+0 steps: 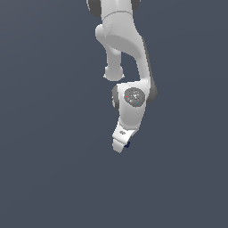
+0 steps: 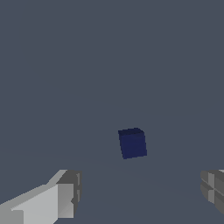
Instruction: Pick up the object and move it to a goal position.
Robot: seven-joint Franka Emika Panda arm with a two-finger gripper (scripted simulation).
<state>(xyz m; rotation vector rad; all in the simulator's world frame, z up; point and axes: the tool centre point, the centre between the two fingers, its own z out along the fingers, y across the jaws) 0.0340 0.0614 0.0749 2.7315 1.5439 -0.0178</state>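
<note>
The object is a tiny dark navy-blue cube (image 2: 132, 143) on the grey floor. In the wrist view it lies ahead of my gripper (image 2: 141, 190), roughly in line with the gap between the two fingers and not touched by either. One grey fingertip (image 2: 70, 192) shows on one side and the other fingertip (image 2: 212, 186) at the opposite edge, set wide apart, so the gripper is open and empty. In the exterior view the white gripper (image 1: 119, 146) hangs low, and only a sliver of the cube (image 1: 128, 145) peeks out beside it on the exterior view's right.
The white arm (image 1: 124, 44) comes down from the top of the exterior view. A plain dark grey floor (image 1: 53, 178) lies all around. No goal marker shows.
</note>
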